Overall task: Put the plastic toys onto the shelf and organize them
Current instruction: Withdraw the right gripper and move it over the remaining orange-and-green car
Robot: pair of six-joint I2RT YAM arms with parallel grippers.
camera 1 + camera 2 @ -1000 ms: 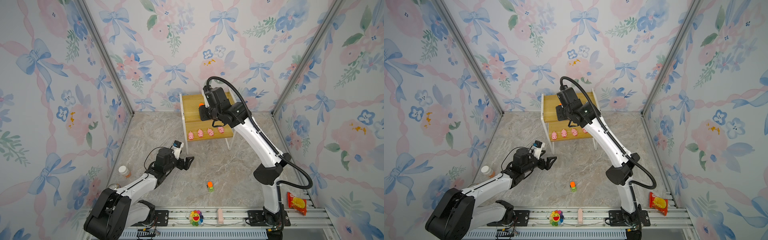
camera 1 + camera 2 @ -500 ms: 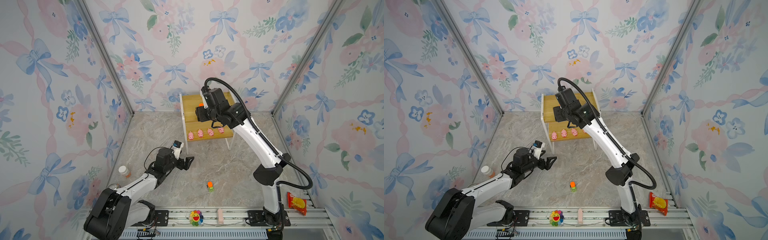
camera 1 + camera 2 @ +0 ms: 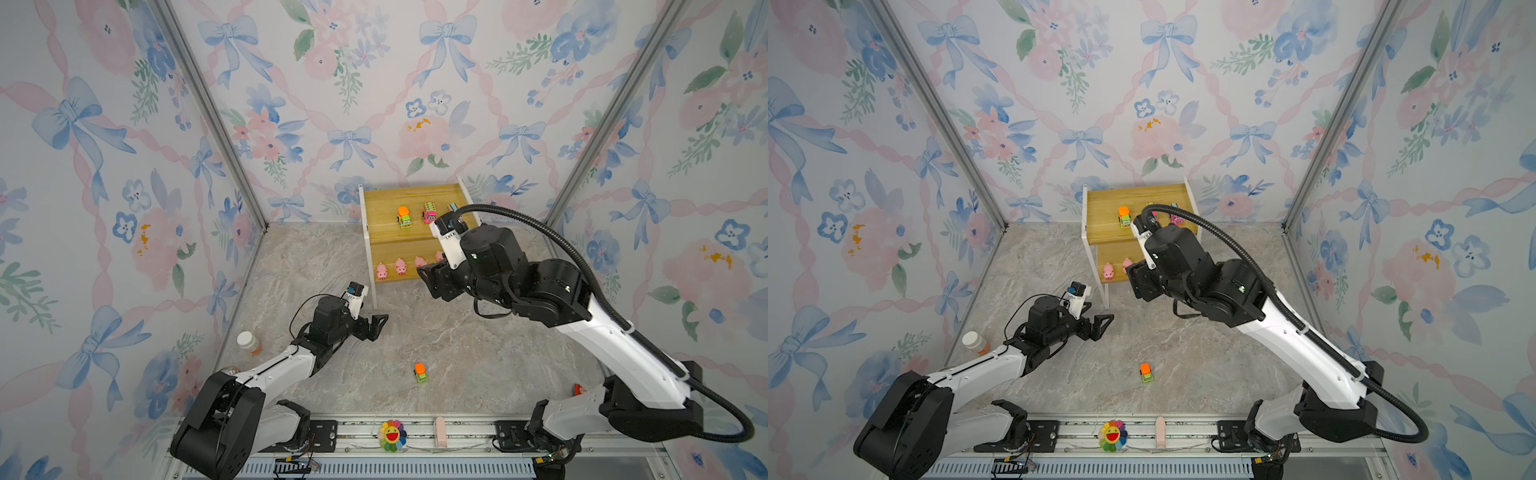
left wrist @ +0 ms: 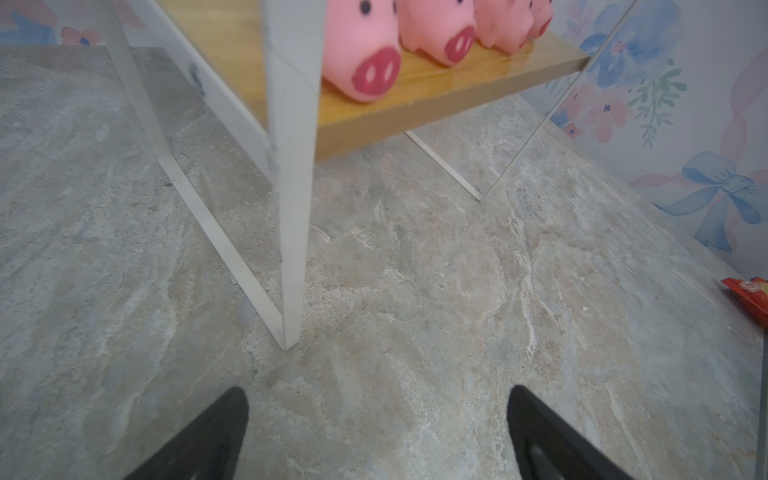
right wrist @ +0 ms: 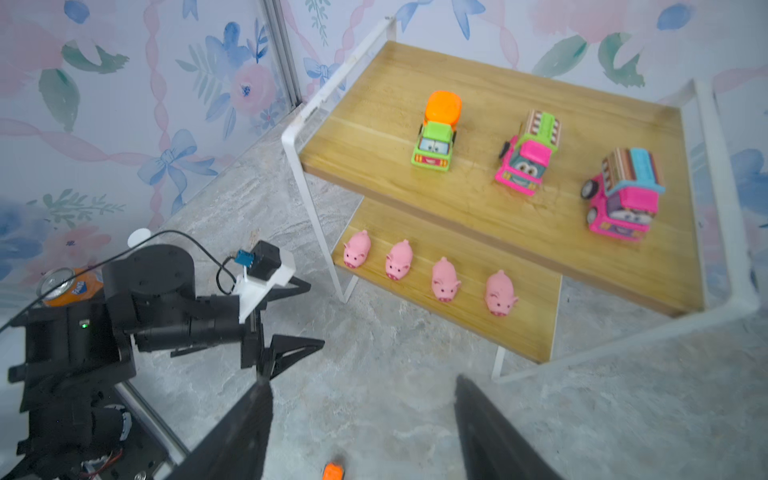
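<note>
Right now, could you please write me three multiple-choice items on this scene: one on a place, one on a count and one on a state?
1. Relative to the shelf, where is the orange-topped truck nearest the arms' bases?
A) on its top board
B) on its lower board
C) on the bare tabletop in front of it

2. How many pink pigs stand on the lower board?
A) two
B) three
C) four

3. In what state is the right hand?
A) open and empty
B) shut on a truck
C) shut on a pig

Answers:
1 C: both top views show it alone on the tabletop.
2 C: the right wrist view shows four in a row.
3 A: its fingers stand apart with nothing between them.
</note>
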